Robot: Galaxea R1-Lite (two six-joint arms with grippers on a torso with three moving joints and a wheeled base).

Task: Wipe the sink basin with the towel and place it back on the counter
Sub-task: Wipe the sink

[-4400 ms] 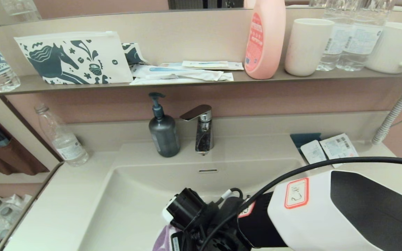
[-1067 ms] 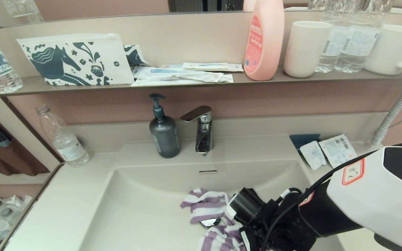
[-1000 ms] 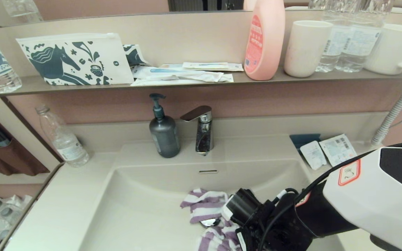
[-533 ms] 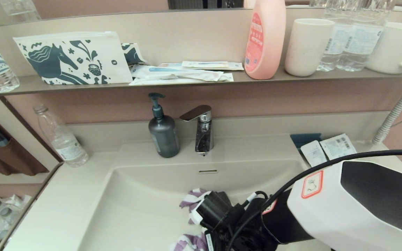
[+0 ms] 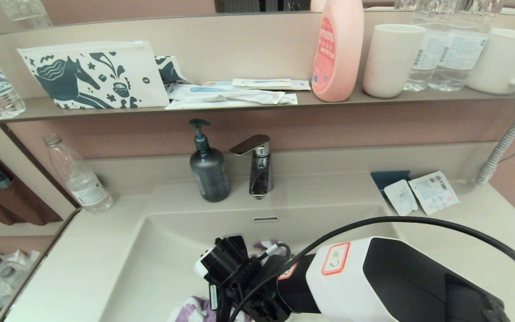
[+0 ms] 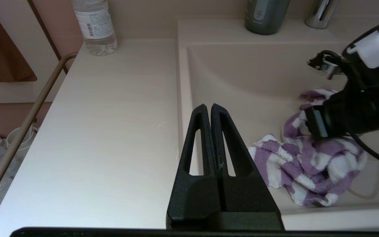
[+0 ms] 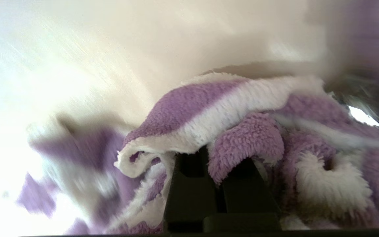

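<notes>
The purple-and-white striped towel lies bunched on the floor of the cream sink basin. My right gripper is shut on a fold of the towel and presses it down near the basin's front middle. In the head view the right wrist hides most of the towel. The drain plug is partly hidden; the overflow slot shows on the back wall. My left gripper is shut and empty, hovering over the basin's left rim beside the counter.
A dark soap dispenser and chrome faucet stand behind the basin. A water bottle stands at the counter's back left, sachets lie at the back right. The shelf above holds a pouch, pink bottle and cups.
Within the last second my right gripper has dragged the towel leftward across the basin floor, from right of the drain to left of centre. The left arm has not moved.
</notes>
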